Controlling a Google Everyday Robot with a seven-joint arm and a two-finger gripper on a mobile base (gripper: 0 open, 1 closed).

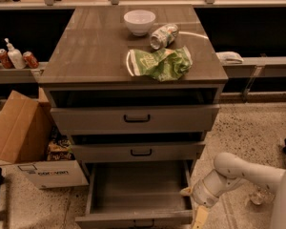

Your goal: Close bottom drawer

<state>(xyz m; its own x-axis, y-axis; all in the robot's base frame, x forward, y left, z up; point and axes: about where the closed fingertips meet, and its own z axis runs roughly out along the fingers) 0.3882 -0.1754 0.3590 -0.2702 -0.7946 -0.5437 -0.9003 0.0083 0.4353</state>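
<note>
The bottom drawer (138,191) is standing pulled well out beneath the counter's (86,56) front edge, its plain grey box lying open to view and its narrow front panel reaching almost to the lower border of the camera view. Above it, the middle drawer (139,151) and the top drawer (136,119) are each sitting out a little, with dark gaps showing over their fronts.

The gripper (193,205) is hanging low, below the counter's front right corner and just beside the bottom drawer's right wall, near its front end. Its two pale fingers are standing spread apart — one pointing toward the drawer's side, the other pointing down — and they are holding nothing. Whether either finger is touching the drawer cannot be told. The white arm (248,173) is reaching in from the right over the speckled floor.

On the counter, a white bowl (139,22) is sitting near the back edge, a crushed can (163,36) is lying just to its right, and a green crumpled bag (162,63) is resting toward the front right corner. A cardboard box (19,128) is standing open on the floor off the counter's left edge.
</note>
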